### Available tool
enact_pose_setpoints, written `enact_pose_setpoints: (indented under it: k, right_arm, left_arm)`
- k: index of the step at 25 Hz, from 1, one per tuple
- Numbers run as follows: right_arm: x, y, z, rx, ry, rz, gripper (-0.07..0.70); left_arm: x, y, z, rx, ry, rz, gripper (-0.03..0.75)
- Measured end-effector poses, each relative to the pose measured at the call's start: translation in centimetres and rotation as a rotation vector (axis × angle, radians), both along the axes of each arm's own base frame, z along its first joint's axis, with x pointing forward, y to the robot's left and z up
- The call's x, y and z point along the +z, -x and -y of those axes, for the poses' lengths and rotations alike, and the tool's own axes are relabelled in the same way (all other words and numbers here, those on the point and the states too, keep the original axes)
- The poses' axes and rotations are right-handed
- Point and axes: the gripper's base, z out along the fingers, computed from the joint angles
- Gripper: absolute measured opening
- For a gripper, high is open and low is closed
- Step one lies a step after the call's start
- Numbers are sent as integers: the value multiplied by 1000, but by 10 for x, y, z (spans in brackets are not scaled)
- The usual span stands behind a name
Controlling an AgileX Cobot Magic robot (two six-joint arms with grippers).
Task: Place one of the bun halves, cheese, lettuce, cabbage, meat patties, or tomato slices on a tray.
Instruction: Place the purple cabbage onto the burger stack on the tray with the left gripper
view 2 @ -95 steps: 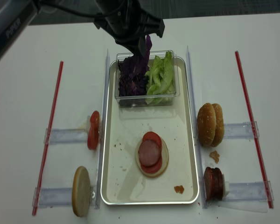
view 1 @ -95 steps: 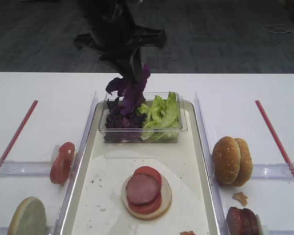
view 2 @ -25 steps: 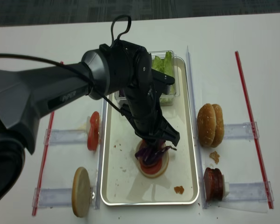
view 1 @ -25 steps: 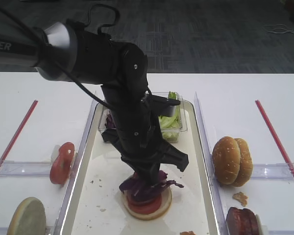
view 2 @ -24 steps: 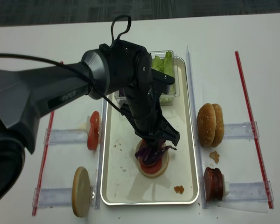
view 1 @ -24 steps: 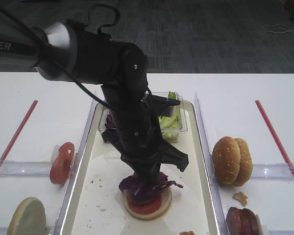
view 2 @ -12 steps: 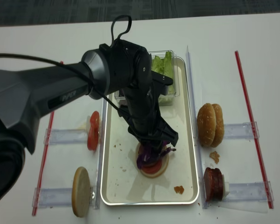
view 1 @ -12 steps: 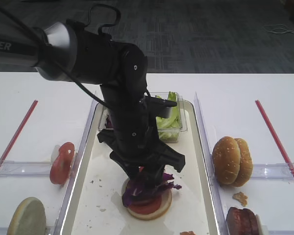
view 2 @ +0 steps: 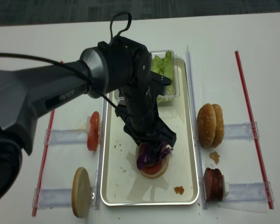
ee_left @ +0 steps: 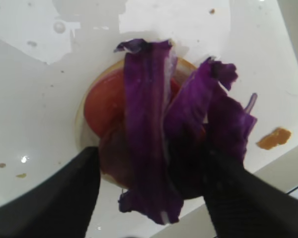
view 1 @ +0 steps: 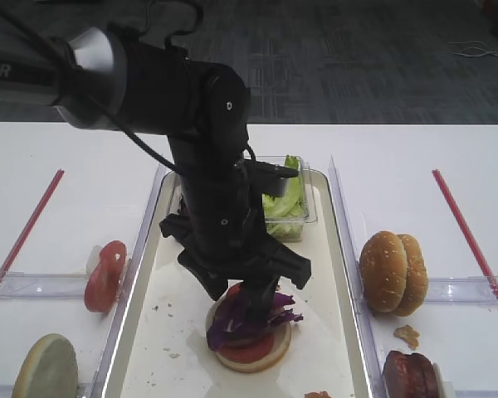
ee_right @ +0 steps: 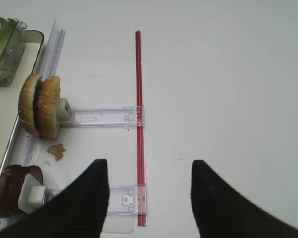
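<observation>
Lab: carpeted floor, white table

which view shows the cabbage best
The left wrist view: the cabbage fills the frame, lying on the tomato and bun. Both exterior high views show it small, partly hidden by the arm. The right wrist view misses it.

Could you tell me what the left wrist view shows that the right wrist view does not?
Only the left wrist view shows the cabbage draped over a tomato slice on the bun base, between the open left gripper fingers. Only the right wrist view shows the upright bun halves, the meat patties, a red strip and the open right gripper. Both show the tray.
</observation>
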Motion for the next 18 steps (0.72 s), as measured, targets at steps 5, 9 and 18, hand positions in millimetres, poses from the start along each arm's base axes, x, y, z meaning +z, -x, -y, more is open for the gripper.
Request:
enact_pose_setpoints:
  k: [5,9,18]
  right_arm:
    - [0,0,0,0,0,0,397]
    - [0,0,0,0,0,0,397]
    - [0,0,0,0,0,0,396]
  left_arm:
    - [15,-3,2,2,11,20,416]
    - [23,-4,2,-2,-8,18,416]
    - [42,-7,0,8,-33,33,416]
